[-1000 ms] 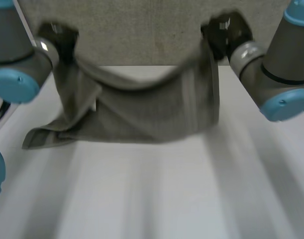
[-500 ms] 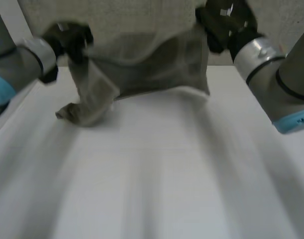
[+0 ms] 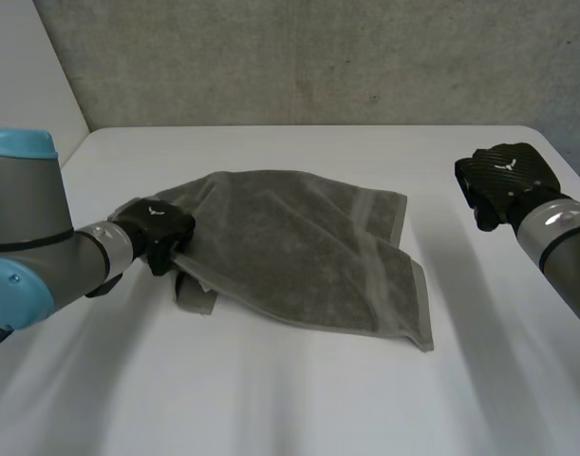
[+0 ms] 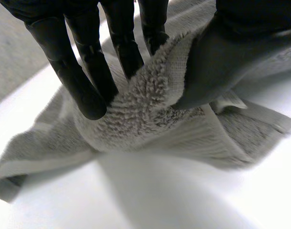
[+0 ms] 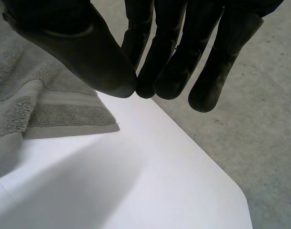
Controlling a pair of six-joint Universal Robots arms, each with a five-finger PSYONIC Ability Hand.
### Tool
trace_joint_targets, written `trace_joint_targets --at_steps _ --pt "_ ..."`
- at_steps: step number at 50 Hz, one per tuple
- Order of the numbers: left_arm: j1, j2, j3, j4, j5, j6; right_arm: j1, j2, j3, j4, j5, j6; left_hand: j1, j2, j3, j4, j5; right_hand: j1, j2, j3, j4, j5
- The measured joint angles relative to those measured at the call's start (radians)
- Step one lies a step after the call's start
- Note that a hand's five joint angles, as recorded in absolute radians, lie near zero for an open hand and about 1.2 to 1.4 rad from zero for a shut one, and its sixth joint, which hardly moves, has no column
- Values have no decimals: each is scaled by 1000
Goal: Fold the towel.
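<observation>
The grey towel [image 3: 299, 247] lies folded over on the white table [image 3: 308, 399], its upper layer askew over the lower one. My left hand [image 3: 157, 228] is at the towel's left edge. In the left wrist view a bunched fold of towel [image 4: 145, 109] sits pinched between that hand's fingers [image 4: 83, 71] and thumb. My right hand [image 3: 503, 176] hovers off the towel's right side, apart from it. In the right wrist view its fingers [image 5: 174, 57] rest against the thumb with nothing between them, and a towel corner [image 5: 31, 95] lies beside the hand.
A grey concrete wall stands beyond the table's far edge. The table's rounded corner [image 5: 231, 191] is close under my right hand. Bare table stretches in front of the towel.
Both hands came down from holding the towel up at the far edge. The towel now lies on the table. My right hand has let go and moved off to the right.
</observation>
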Motion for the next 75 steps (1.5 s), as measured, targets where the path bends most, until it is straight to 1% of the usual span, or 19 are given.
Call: trace_joint_targets --at_steps 2,7,8,10,15,16,18,19,21,22,24,27,32,38,48,53,62,68,75 --pt "-7 10 -13 39 -14 -8 -7 -12 28 -27 2 17 -29 -20 -21 -20 -25 0 0 0 0 0" --pt "-40 10 -45 155 -86 -46 -38 -35 90 -111 11 55 -215 -198 -194 -196 -207 0 0 0 0 0" --pt "-43 9 -47 165 -94 -50 -41 -37 95 -117 12 58 -222 -206 -199 -201 -213 0 0 0 0 0" --pt "-58 2 -62 202 -120 -67 -48 -40 107 -137 14 66 -330 -308 -308 -307 -318 0 0 0 0 0" --pt "-87 -13 -87 240 -145 -89 -50 -41 118 -146 10 70 -496 -482 -481 -474 -488 -21 -17 -19 -18 -21" --pt "-96 -16 -91 243 -149 -90 -48 -40 119 -144 8 69 -547 -534 -536 -526 -543 -86 -72 -78 -76 -85" --pt "-108 -19 -98 245 -153 -90 -43 -39 121 -137 4 66 -583 -570 -576 -562 -586 -159 -137 -140 -136 -146" --pt "-111 -19 -100 245 -154 -89 -40 -39 121 -133 2 65 -593 -579 -587 -568 -596 -214 -191 -202 -197 -211" --pt "-122 -15 -111 243 -156 -87 -19 -37 124 -106 -13 61 -660 -639 -657 -639 -666 -585 -548 -554 -546 -573" --pt "-123 -14 -113 242 -156 -86 -14 -36 125 -100 -17 60 -668 -647 -665 -650 -675 -618 -594 -601 -593 -621" --pt "-125 -2 -125 236 -156 -85 19 -34 127 -54 -43 56 -702 -688 -700 -683 -714 -768 -739 -754 -747 -780" --pt "-122 19 -141 227 -156 -85 60 -29 130 2 -74 48 -715 -705 -713 -691 -728 -826 -788 -808 -803 -846" --pt "-117 53 -160 219 -155 -88 118 -15 141 58 -99 34 -727 -719 -727 -707 -741 -828 -788 -808 -803 -848" --pt "-119 65 -172 218 -155 -90 164 20 176 61 -101 25 -730 -720 -728 -707 -743 -828 -788 -808 -803 -846" --pt "-122 41 -171 229 -152 -91 174 103 248 -58 -84 -21 -731 -720 -728 -707 -743 -828 -788 -808 -803 -834" --pt "-121 35 -171 240 -151 -93 174 127 253 -82 -71 -51 -731 -720 -728 -707 -743 -827 -788 -808 -803 -830" --pt "-120 25 -171 247 -151 -93 175 183 246 -126 -63 -61 -731 -720 -728 -707 -743 -816 -785 -806 -800 -805" --pt "-120 21 -171 250 -151 -93 175 205 242 -167 -58 -59 -731 -720 -728 -707 -743 -731 -712 -723 -720 -723" --pt "-121 20 -172 252 -151 -93 174 221 233 -206 -24 -58 -731 -720 -728 -707 -743 -572 -545 -561 -557 -595"
